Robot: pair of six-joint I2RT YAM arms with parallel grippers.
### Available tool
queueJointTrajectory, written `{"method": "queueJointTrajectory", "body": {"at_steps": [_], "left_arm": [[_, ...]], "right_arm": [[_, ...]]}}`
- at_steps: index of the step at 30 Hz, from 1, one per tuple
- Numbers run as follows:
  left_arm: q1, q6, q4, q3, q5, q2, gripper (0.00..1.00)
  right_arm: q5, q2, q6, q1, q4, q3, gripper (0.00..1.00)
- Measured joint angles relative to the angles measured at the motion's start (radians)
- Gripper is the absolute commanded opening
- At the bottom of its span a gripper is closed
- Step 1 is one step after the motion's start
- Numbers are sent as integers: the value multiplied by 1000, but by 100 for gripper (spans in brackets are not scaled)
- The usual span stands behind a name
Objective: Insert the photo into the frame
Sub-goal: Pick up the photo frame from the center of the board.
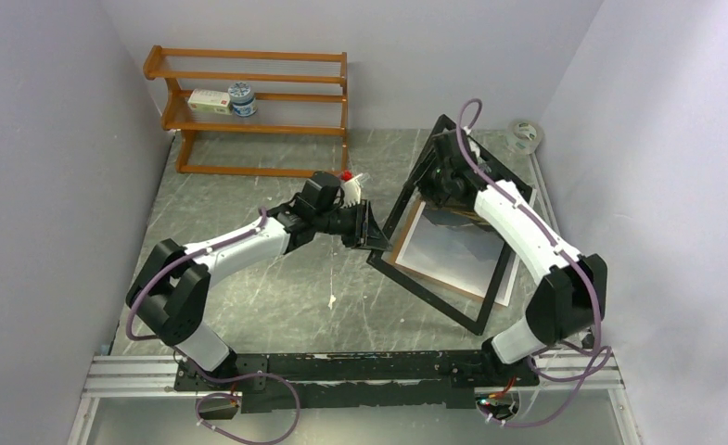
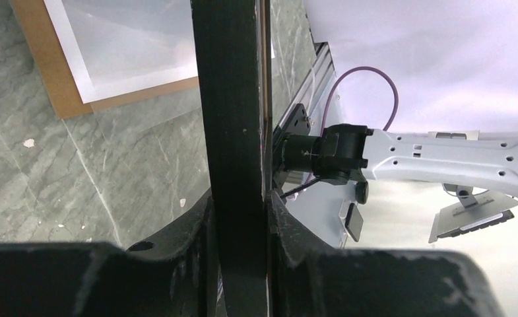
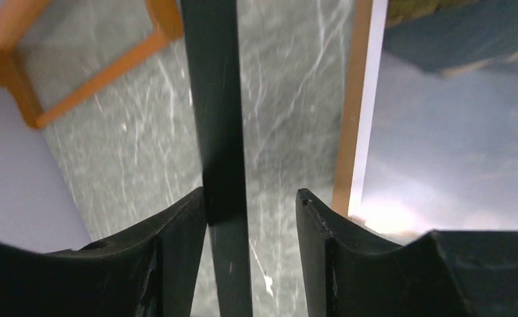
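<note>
The frame (image 1: 431, 298) is a large black-edged rectangle, held tilted over the table on the right. My left gripper (image 1: 371, 232) is shut on its left edge; in the left wrist view both jaws (image 2: 237, 195) press the black bar (image 2: 233, 99). My right gripper (image 1: 437, 181) is at the frame's far side. In the right wrist view its jaws (image 3: 251, 191) are open around the black bar (image 3: 216, 99), which lies against the left finger. The photo (image 1: 453, 246) lies flat under the frame on a brown backing board (image 1: 400, 248). It also shows in both wrist views (image 2: 124, 39) (image 3: 454, 132).
An orange-brown shelf rack (image 1: 249, 102) stands at the back left with a box and a tin on it. A roll of tape (image 1: 524, 135) lies at the back right. A small red and white object (image 1: 351, 184) sits behind my left wrist. Walls close both sides.
</note>
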Motion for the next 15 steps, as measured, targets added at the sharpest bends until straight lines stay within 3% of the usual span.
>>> {"method": "queueJointTrajectory", "body": {"at_steps": [6,9,15], "left_arm": [[-3,11,0,-11,-3,-38,3],[-4,30,1,-24,-1,-63,3],[-6,54,-20,-33,-3,-88,3]], "right_arm": [[-11,123,-61,-88,10,130,54],[-22,197,-90,-97,10,194,46],[-47,249,-75,-95,5,232,3]]}}
